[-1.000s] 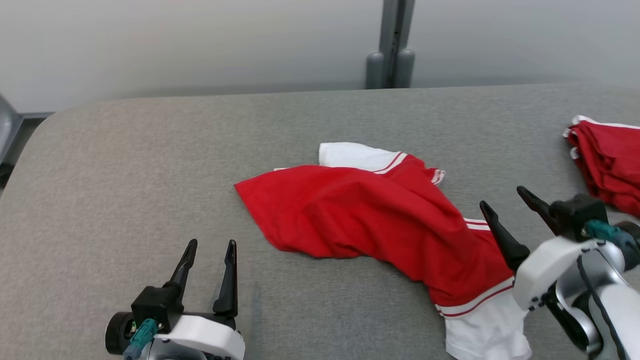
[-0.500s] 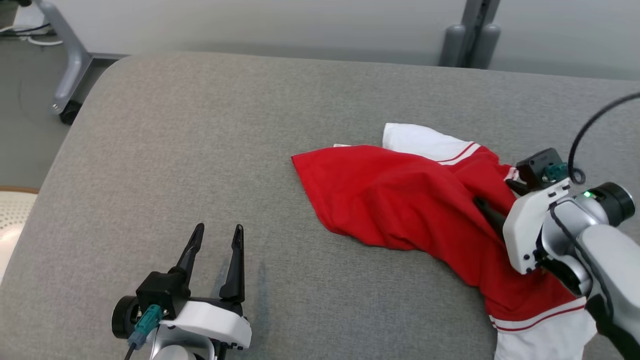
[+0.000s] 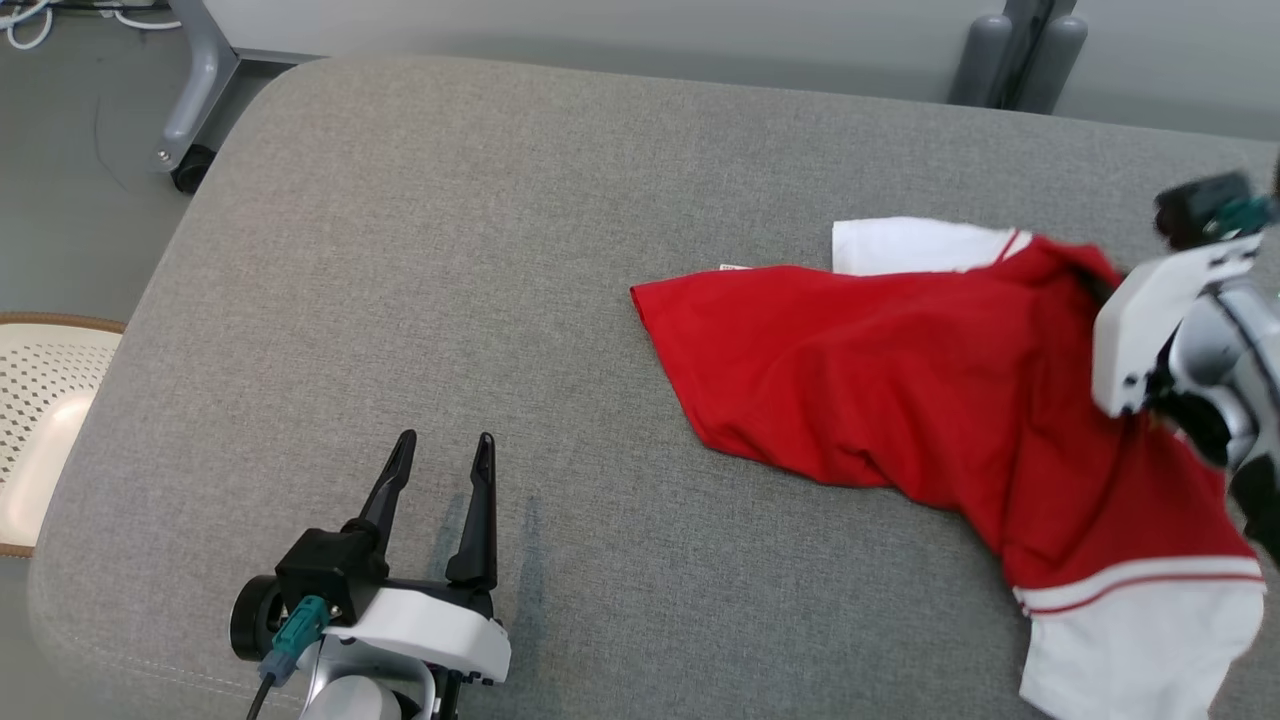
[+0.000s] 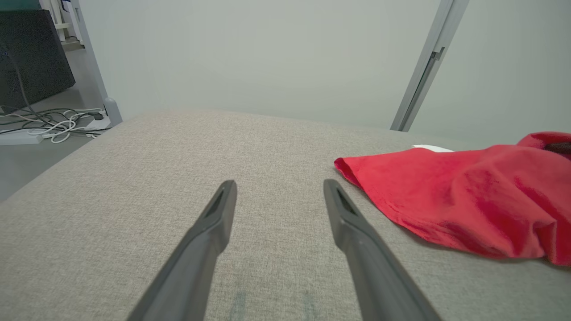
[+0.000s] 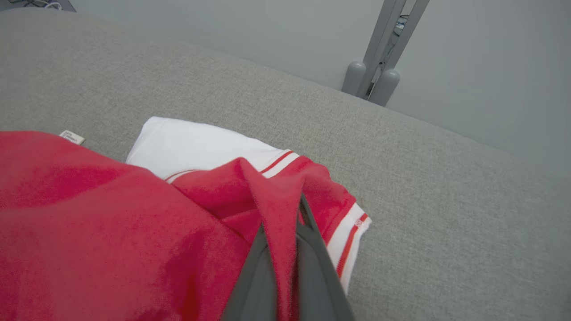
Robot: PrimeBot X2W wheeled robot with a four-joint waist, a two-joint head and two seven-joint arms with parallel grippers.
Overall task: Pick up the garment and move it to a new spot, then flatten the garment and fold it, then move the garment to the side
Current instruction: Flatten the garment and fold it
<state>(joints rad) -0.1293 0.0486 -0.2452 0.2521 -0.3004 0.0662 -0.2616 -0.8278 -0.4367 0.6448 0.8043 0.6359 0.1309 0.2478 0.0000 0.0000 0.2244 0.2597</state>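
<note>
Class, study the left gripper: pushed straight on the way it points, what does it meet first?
Nothing, apparently: the left gripper points along the grey fabric-covered table, and the red and white garment lies off to its right. Depth past the far edge is unclear.

Soft even light; faint shadow under garment.

Left hand low over the desk, its two dark fingers spread wide, bare grey fabric between them. Off to the right lies the garment, red and rumpled, its near corner well beyond the right fingertip. A white patch peeks out behind the red cloth. Beyond the desk's far edge, a slanted grey post against a pale wall. Far left, cables tangled on the floor.
</note>
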